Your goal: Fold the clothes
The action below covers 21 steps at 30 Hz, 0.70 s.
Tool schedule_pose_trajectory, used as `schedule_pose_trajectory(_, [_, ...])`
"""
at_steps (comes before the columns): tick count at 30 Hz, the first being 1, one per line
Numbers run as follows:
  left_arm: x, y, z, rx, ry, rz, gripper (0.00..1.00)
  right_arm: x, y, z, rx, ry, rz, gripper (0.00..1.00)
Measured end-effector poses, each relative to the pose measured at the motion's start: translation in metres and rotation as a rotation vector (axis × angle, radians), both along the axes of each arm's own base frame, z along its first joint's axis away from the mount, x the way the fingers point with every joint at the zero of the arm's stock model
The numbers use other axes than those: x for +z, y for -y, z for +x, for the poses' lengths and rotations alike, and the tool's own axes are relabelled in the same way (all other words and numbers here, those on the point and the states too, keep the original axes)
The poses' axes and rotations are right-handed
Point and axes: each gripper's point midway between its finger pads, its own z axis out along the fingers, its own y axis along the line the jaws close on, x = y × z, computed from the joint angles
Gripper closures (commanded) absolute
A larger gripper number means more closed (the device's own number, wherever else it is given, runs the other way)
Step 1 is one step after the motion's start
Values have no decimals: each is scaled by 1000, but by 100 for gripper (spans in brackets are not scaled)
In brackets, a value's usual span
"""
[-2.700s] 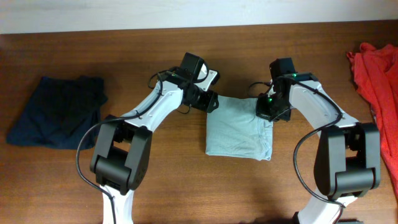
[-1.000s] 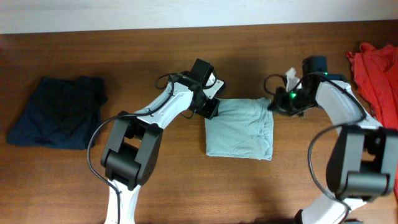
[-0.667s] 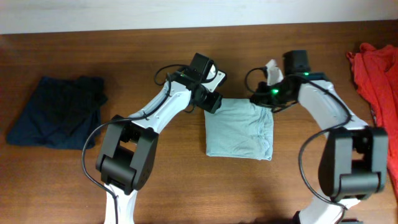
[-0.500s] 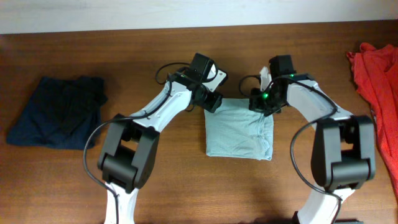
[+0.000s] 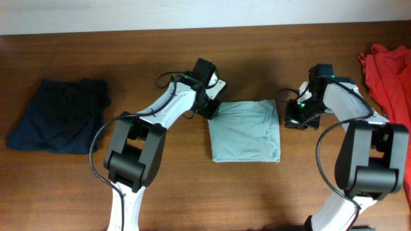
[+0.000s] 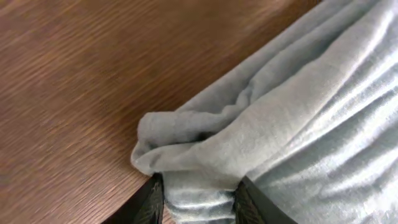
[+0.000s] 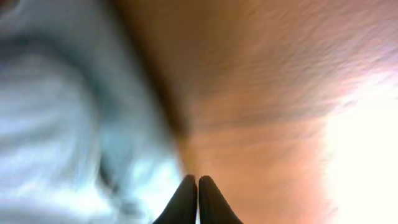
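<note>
The left gripper (image 5: 209, 109) straddles the far-left corner of the folded grey-blue T-shirt (image 5: 244, 131). The right gripper (image 5: 297, 119) is pressed together and empty. It sits just beside the shirt's far-right edge, with the cloth on its left.

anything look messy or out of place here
The red-orange garment at far right lies crumpled and unfolded. The navy garment at left is only loosely folded, edges uneven. The grey-blue shirt in the middle is a tidy rectangle, but one corner lies between the left gripper's open fingers.
</note>
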Motion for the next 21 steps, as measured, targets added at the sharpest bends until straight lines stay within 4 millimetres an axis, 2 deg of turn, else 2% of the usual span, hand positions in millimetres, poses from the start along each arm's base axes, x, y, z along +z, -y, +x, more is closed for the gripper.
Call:
schedule_pose_trajectory(3, [0, -8, 4, 36, -9, 0, 62, 24, -28, -20, 111, -15, 86, 91])
schedule_pose_trajectory(6, [0, -13, 6, 55, -14, -1, 62, 31, -57, -35, 232, -37, 119, 90])
schedule_pose_trajectory(9, [0, -13, 6, 70, -19, -2, 62, 28, -81, -40, 338, -22, 121, 90])
schedule_pose_trajectory(12, [0, -13, 6, 80, -22, -4, 61, 8, -103, -36, 430, 63, 107, 90])
schedule_pose_trajectory(14, [0, -13, 5, 83, -24, -3, 61, -6, -105, -33, 446, 103, 87, 90])
schedule_pose_trajectory(17, [0, -14, 5, 85, -26, -1, 61, -25, -92, -45, 405, 64, 27, 91])
schedule_pose_trajectory(21, [0, -14, 5, 85, -26, 0, 61, -28, -55, -57, 267, -28, -133, 93])
